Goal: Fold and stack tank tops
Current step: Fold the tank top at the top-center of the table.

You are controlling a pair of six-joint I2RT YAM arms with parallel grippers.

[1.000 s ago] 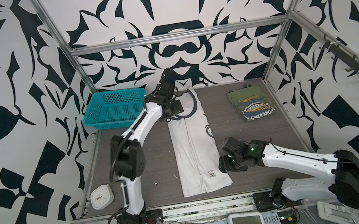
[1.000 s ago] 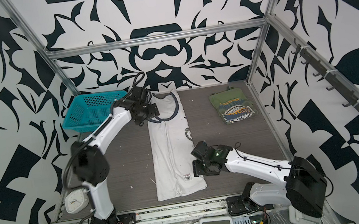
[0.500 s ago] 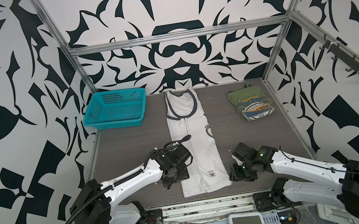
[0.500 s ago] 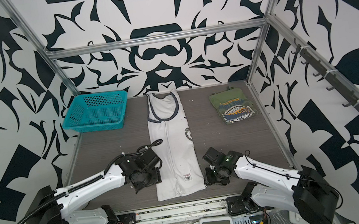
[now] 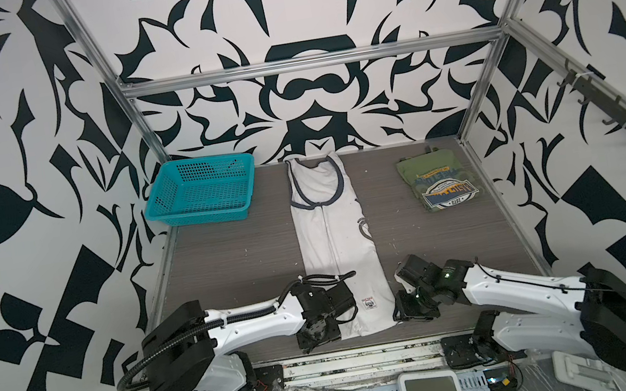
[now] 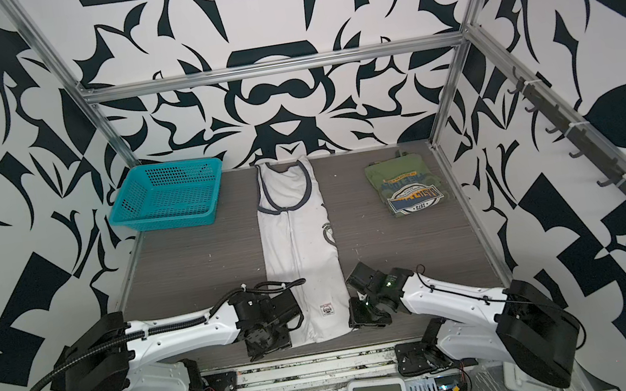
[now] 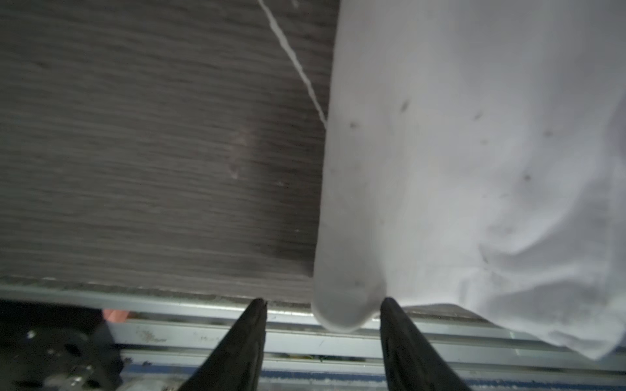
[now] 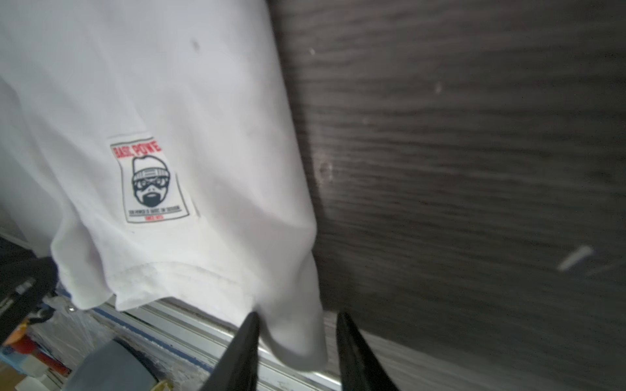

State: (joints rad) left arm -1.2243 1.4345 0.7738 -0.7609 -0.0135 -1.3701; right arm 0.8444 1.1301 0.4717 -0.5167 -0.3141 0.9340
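Locate the white tank top [image 5: 332, 240] in both top views: it lies flat on the grey table [image 5: 228, 259] as a long narrow strip down the centre of the frame. Its navy-trimmed neckline points toward the upper edge and its hem toward the lower edge. A small printed label [image 8: 154, 179] sits just above the hem. The olive green tank top [image 5: 437, 182] lies folded into a compact rectangle in the upper right of the table, graphic facing up, well apart from the white one. The teal basket [image 5: 201, 218] stands in the upper left of the table. Both arms reach in low from the lower edge of the frame, one at each hem corner. Check the left gripper [image 7: 322, 301] at the lower left corner of the strip. In the left wrist view its fingers [image 7: 237, 338] stand apart, with the rounded hem corner between the tips, just beside one tip and clear of the other. Check the right gripper [image 8: 297, 316] at the lower right corner. Its fingers [image 8: 355, 348] also stand apart astride the cloth corner, with a visible gap beside one finger. Neither pair is clamped on the fabric.
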